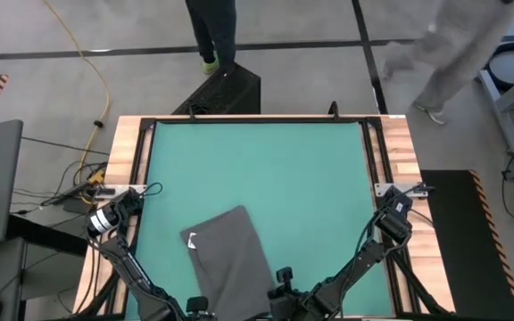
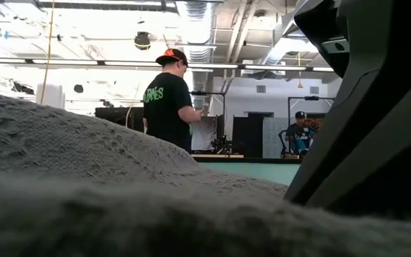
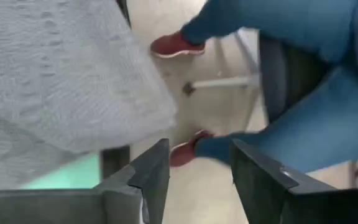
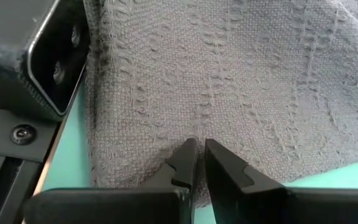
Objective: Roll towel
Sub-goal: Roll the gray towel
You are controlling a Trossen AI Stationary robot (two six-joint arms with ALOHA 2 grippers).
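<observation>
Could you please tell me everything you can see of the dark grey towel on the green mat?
The dark charcoal-grey woven fabric towel lies unrolled and slightly skewed on the green mat, near the table's near edge. A small white label tag sits at its far-left corner. The right tool rests nearly shut on its weave; the left tool stands open beside it, holding nothing.
</observation>
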